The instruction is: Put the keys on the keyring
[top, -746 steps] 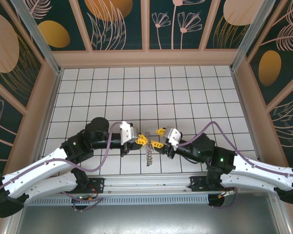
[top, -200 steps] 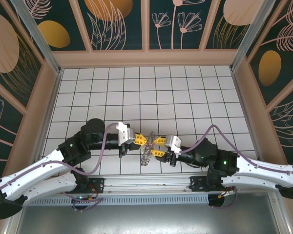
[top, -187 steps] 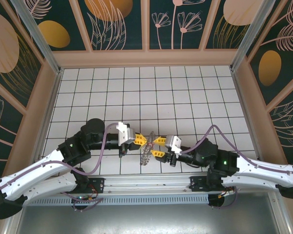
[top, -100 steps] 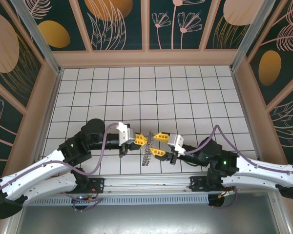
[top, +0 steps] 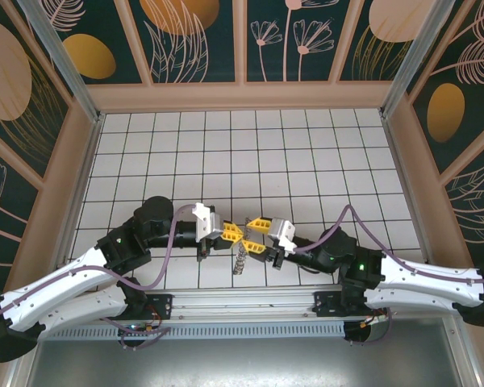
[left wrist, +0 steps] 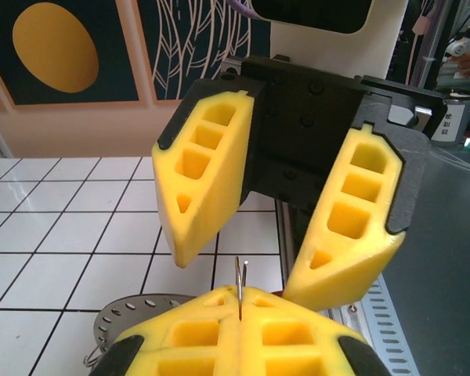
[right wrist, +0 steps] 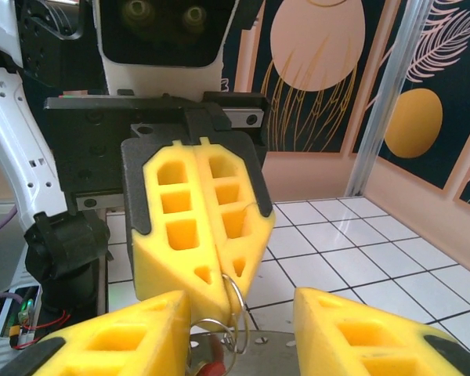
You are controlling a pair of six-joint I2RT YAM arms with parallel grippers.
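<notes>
Yellow plastic fingers with cut-out pockets meet at lower centre of the overhead view. There the left gripper (top: 235, 233) and the right gripper (top: 251, 235) face each other tip to tip over the white tiled table (top: 306, 161). The left gripper is clamped tight, its two fingers pressed flat together. It pinches the keyring (top: 240, 260), which hangs below the fingertips as a narrow, jagged grey strip seen edge-on.

In the left wrist view a thin wire (left wrist: 240, 276) of that keyring stands up from the seam between the closed fingers at bottom centre. A flat grey metal part with small holes along its rim shows at lower left, just beside those fingers. The right gripper stands partly parted and holds nothing; its fingers (left wrist: 206, 176) sit either side of the wire without touching it.

In the right wrist view the wire curls in bright loops under the left gripper's closed tips, in the gap between the right fingers at the bottom of the frame. The key (right wrist: 211, 366) shows there only as a bit of red at the bottom edge, just below the loops and beside a dull grey metal surface. Whether it hangs on the keyring I cannot tell.
</notes>
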